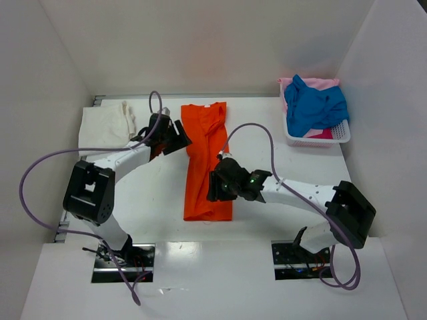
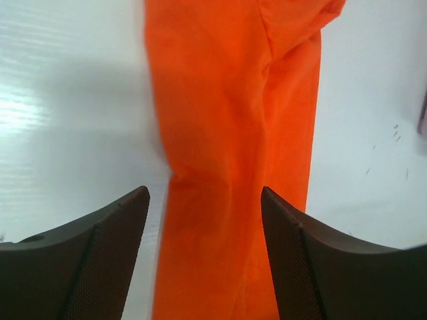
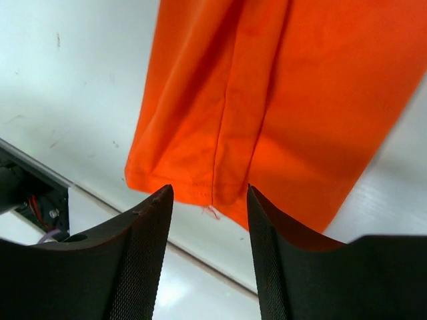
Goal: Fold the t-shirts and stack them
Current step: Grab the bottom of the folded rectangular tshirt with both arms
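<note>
A robotics lab test bench: a left arm (image 1: 123, 160) and a right arm (image 1: 300, 192) stand bolted to metal plates (image 1: 123, 262) at the edge of a white table (image 1: 153, 200), purple cables (image 1: 47, 160) trailing, plain white panels (image 1: 200, 40) enclosing three sides.

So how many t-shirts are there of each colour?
orange t-shirt: 1
cream-white t-shirt: 1
blue t-shirt, in the basket: 1
pink t-shirt, under the blue one: 1
crimson t-shirt, under the blue one: 1
Total: at least 5 t-shirts
</note>
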Controlling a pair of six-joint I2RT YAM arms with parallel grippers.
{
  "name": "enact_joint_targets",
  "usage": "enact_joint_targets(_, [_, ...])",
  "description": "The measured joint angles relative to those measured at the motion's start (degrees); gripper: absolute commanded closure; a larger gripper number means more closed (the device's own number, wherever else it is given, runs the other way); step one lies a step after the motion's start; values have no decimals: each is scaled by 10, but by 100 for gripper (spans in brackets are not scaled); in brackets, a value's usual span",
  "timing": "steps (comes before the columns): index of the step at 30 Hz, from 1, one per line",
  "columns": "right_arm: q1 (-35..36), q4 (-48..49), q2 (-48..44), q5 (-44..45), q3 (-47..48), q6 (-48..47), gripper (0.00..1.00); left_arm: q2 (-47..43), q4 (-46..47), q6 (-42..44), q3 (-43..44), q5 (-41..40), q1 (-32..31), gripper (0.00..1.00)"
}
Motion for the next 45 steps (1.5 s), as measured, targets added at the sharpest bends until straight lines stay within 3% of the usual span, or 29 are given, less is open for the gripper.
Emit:
enact_joint_targets(7, [12,3,0,-12,-23,23,50,55,27,27,17,47,0,26])
enact_joint_targets(18, [21,21,5,-26,-23,30,50,114,39,61,86,64,12,58])
enact_joint_targets(22, [21,32,18,-27,-23,32,51,127,45,68,91,76,12,63])
enact_joint_targets(30, [27,46,60,-31,-23,34,57,164,33,73,99,83,12,64])
enact_joint_targets(34, [27,50,66,-34,-23,34,64,189,9,85,128,81,12,67])
enact_joint_targets(40, [27,54,72,-37,-23,35,81,205,-10,99,149,72,12,82])
enact_joint_targets(45, [29,54,82,-36,-23,38,95,230,-20,106,168,66,12,84])
